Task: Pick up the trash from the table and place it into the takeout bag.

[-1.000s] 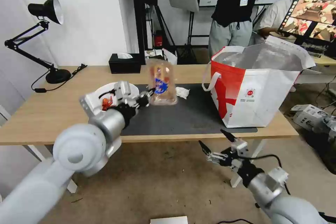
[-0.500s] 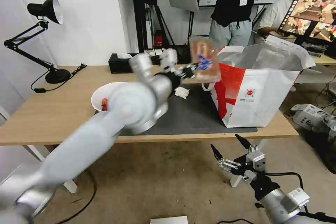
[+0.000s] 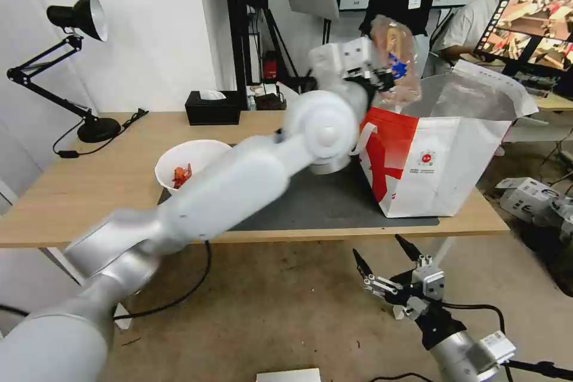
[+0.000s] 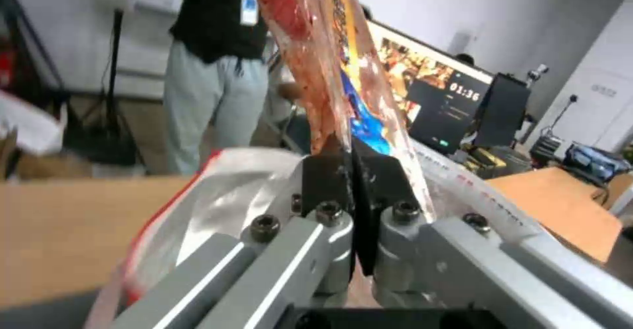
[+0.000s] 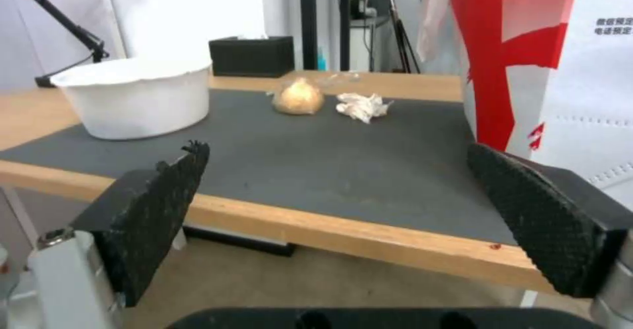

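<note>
Two grippers showed: low in the frame, the right gripper (image 3: 391, 267) hung wide open and empty. Upper centre, the left gripper (image 3: 382, 79) pinched the tray (image 3: 395, 59) above the bag's (image 3: 453, 155) near rim; released early, it might have fallen outside.

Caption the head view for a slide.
Left pincer holds clear plastic tray above takeout bag; right pincer waits open in front of table.

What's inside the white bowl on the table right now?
Red crayfish shells lie against the inner wall of the white bowl in the head view. The left arm hides the rest of its bottom; the right wrist view shows only its outside.
</note>
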Available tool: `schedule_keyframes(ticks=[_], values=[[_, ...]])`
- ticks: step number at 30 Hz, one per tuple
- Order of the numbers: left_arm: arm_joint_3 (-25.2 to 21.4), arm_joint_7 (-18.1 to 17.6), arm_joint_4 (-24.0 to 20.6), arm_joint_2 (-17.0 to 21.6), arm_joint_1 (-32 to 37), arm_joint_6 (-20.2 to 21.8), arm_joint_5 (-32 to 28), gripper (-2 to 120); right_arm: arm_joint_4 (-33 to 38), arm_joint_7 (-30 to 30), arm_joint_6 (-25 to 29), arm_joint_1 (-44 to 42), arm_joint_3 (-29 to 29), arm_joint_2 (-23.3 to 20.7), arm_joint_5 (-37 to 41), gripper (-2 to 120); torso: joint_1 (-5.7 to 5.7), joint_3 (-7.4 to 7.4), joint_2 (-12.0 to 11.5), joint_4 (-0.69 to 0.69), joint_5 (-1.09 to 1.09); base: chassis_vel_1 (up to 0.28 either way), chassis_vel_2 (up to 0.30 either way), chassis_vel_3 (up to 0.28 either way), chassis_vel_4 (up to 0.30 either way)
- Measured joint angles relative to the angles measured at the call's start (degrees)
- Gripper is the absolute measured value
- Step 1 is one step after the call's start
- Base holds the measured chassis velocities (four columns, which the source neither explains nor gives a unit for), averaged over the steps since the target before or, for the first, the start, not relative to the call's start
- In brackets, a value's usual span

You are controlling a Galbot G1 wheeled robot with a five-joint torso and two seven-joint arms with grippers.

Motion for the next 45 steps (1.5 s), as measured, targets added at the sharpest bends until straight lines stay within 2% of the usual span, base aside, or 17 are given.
schedule_keyframes(ticks=[1, 4, 11, 14, 18, 21, 23, 24, 26, 28, 33, 36, 37, 40, 41, 42, 45], values=[[0.0, 0.0, 0.0, 0.0, 0.0, 0.0, 0.0, 0, 0.0, 0.0, 0.0, 0.0, 0.0, 0.0, 0.0, 100, 0.0, 0.0, 0.0, 0.0, 0.0, 0.0, 0.0, 0.0, 0.0], [2.7, 4.5, 4.2, -3.0, -0.1, -0.6, 7.4, 0, 0.2, 0.0, 0.1, -0.2, -0.1, 0.7, 0.0, 100, -0.01, 0.0, 0.0, 0.0, 0.0, 0.0, 0.0, 0.0, 0.0], [5.4, 9.4, 9.1, -5.0, -0.1, -0.6, 15.6, 0, 0.6, 0.1, 0.1, 0.1, -1.2, 1.7, 0.0, 100, 0.0, 0.0, 0.0, 0.01, -0.01, 0.0, 0.0, 0.0, 0.0], [6.7, 12.7, 13.4, -6.1, -0.1, -0.5, 21.5, 0, 0.8, 0.2, 0.1, 0.2, -1.5, 2.3, 0.0, 100, -0.01, 0.0, 0.0, 0.01, -0.01, 0.0, 0.0, 0.0, 0.0], [7.5, 14.9, 16.2, -6.6, -0.4, 1.3, 25.0, 0, 1.0, 0.2, 0.1, 0.2, -1.8, 2.7, 0.0, 100, -0.01, 0.0, 0.0, 0.01, -0.01, 0.0, 0.0, 0.0, 0.0], [7.8, 15.8, 16.3, -6.3, -0.6, 3.1, 25.4, 1, 1.1, 0.3, 0.1, 0.3, -1.8, 2.9, 0.0, 100, -0.01, 0.0, 0.0, 0.0, -0.02, 0.0, 0.0, 0.0, 0.0], [7.8, 15.9, 16.1, -6.2, -0.7, 3.7, 25.1, 5, 1.2, 0.3, 0.1, 0.3, -1.8, 2.9, 0.0, 100, -0.01, 0.0, 0.0, 0.01, -0.02, 0.0, 0.0, 0.0, 0.0], [7.9, 15.9, 15.3, -5.9, -0.7, 4.2, 23.5, 14, 1.2, 0.3, 0.1, 0.5, -1.8, 2.9, 0.0, 100, -0.01, 0.0, 0.0, 0.01, -0.02, 0.0, 0.0, 0.0, 0.0], [7.9, 15.1, 14.6, -5.7, -0.8, 4.4, 21.4, 17, 1.2, 0.4, 0.0, 0.7, -1.8, 2.9, 0.1, 100, -0.01, -0.01, 0.0, 0.01, -0.02, 0.0, 0.0, 0.0, 0.0], [7.3, 13.7, 14.0, -5.6, -1.2, 4.5, 18.8, 30, 1.2, 0.4, -0.1, 1.0, -1.9, 3.0, 0.1, 100, -0.01, -0.01, 0.0, 0.01, -0.02, 0.0, 0.0, 0.0, 0.0], [5.6, 11.9, 13.2, -5.7, -1.5, 4.1, 15.4, 43, 1.2, 0.4, -0.1, 1.1, -2.2, 3.1, 0.1, 100, -0.01, 0.0, 0.0, 0.01, -0.02, 0.0, 0.0, 0.0, 0.0], [2.9, 7.5, 9.9, -4.9, -1.4, 3.1, 10.9, 58, 1.2, 0.7, -0.3, 1.5, -2.0, 2.8, 0.4, 100, -0.01, -0.01, 0.0, -0.02, -0.02, 0.0, 0.0, 0.0, 0.0], [2.9, 7.5, 9.9, -4.9, -1.4, 3.1, 10.9, 58, 1.2, 0.7, -0.3, 1.5, -2.0, 2.8, 0.4, 100, -0.01, -0.01, 0.0, -0.02, -0.02, 0.0, 0.0, 0.0, 0.0], [-0.3, 3.0, 3.1, -0.2, 0.3, 2.7, 7.7, 71, 1.6, 1.8, -0.6, 2.3, -1.2, 2.3, 1.5, 100, -0.01, -0.01, 0.0, -0.02, -0.02, 0.0, 0.0, 0.0, 0.0], [-1.6, 1.0, -0.7, 2.8, 1.8, 2.6, 6.9, 77, 1.9, 2.2, -1.2, 2.6, -0.7, 2.2, 2.0, 100, -0.01, -0.01, 0.0, 0.01, -0.04, 0.0, 0.0, 0.0, 0.0], [-1.6, 1.0, -0.7, 2.8, 1.8, 2.6, 6.9, 77, 1.9, 2.2, -1.2, 2.6, -0.7, 2.2, 2.0, 100, -0.01, -0.01, 0.0, 0.01, -0.04, 0.0, 0.0, 0.0, 0.0], [-4.5, -1.7, -8.7, 9.9, 5.5, 2.2, 6.2, 90, 2.0, 2.8, -1.9, 3.8, 0.1, 2.1, 2.9, 100, -0.01, -0.01, 0.0, 0.03, -0.05, 0.0, 0.0, 0.0, 0.0]])
